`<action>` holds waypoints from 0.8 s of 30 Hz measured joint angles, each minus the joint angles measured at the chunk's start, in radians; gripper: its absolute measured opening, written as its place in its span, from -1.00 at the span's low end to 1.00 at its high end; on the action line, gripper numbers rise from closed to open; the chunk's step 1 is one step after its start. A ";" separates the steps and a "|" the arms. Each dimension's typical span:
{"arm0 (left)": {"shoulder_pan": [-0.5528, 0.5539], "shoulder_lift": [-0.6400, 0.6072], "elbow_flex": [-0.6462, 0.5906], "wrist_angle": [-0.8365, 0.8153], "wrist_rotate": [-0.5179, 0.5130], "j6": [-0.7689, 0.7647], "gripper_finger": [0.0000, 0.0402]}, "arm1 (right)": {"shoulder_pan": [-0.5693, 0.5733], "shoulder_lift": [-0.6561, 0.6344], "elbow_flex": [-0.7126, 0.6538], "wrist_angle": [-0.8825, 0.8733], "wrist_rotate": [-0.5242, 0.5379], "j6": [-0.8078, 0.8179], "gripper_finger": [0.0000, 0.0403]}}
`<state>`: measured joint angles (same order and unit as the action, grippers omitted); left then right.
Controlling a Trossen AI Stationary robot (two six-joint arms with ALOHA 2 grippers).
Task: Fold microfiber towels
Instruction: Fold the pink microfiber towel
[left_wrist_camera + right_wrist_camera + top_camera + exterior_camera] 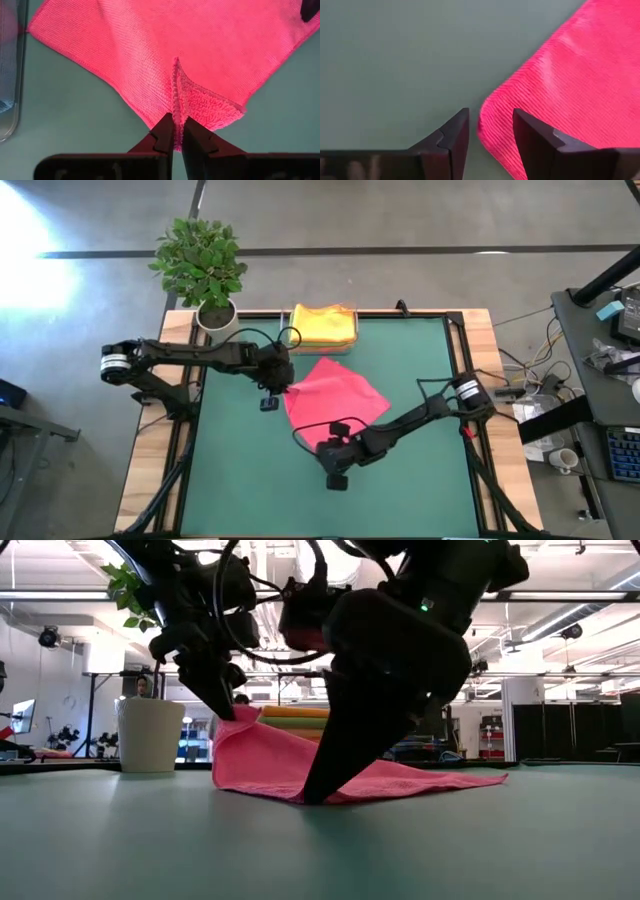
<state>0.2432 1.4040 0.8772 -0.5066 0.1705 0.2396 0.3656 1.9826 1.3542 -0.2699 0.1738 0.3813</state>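
Towel first: the pink towel (pixel 335 392) lies spread on the green table mat (pixel 420 480) a little below the centre of the high view, tilted like a diamond. I see my left gripper (pixel 281 383) at the towel's left corner, and in the left wrist view its fingers (pixel 163 134) are clenched on that corner, the cloth pinched into a small raised fold between them. In the low view that corner is lifted off the mat while the rest of the towel slopes down flat toward the right. My right gripper (pixel 335 465) sits at the towel's lower edge, below centre in the high view; in the right wrist view its fingers (pixel 456 136) stand apart, released, with the rounded corner of the towel lying between them on the mat. Folded yellow towels (pixel 324 326) sit stacked at the top edge of the mat, just right of a potted plant (pixel 203 265) in the upper left.
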 joint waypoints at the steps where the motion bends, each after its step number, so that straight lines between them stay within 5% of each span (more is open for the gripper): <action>1: -0.001 0.000 0.000 0.000 0.000 -0.001 -0.95 | 0.000 0.007 0.003 0.005 -0.001 0.000 -0.29; 8: -0.003 0.000 0.000 -0.005 0.000 -0.002 -0.95 | -0.005 0.025 0.024 -0.031 -0.002 0.054 -0.36; 15: -0.005 0.000 0.000 -0.013 0.000 -0.025 -0.95 | -0.010 0.019 0.031 -0.104 -0.004 0.132 -0.90; 24: -0.052 0.000 -0.001 -0.081 0.001 -0.025 -0.95 | -0.010 -0.064 0.026 -0.152 0.013 0.230 -0.96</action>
<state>0.1915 1.4040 0.8764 -0.5873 0.1715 0.2146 0.3561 1.9185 1.3800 -0.4223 0.1871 0.6114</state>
